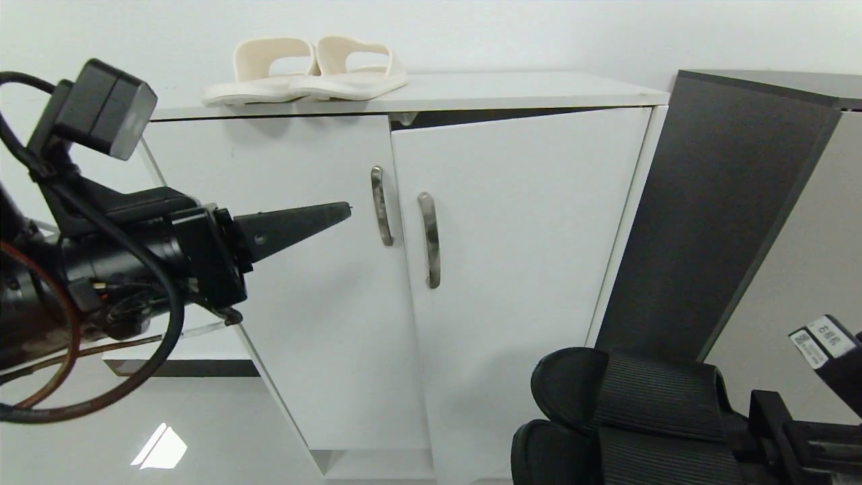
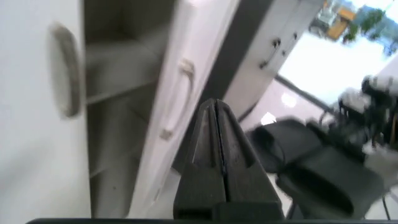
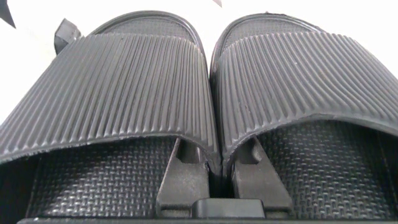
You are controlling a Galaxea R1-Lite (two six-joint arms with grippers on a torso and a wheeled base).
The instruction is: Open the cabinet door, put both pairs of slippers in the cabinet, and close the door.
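Clamping black slippers (image 3: pixel 124 81) by inner walls in right gripper (image 3: pixel 217 171), per wrist view; per head view, lay toes leftward toward cabinet (image 1: pixel 525 236); held left gripper (image 2: pixel 216 115) shut.

Left end effector (image 1: pixel 343 208) closed, right (image 3: pixel 215 157) gripping.

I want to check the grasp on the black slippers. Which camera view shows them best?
The right wrist view: the black slippers are close, side by side, and the right gripper pinches their inner edges together. The head view shows their toes and straps from above. The left wrist view shows them blurred.
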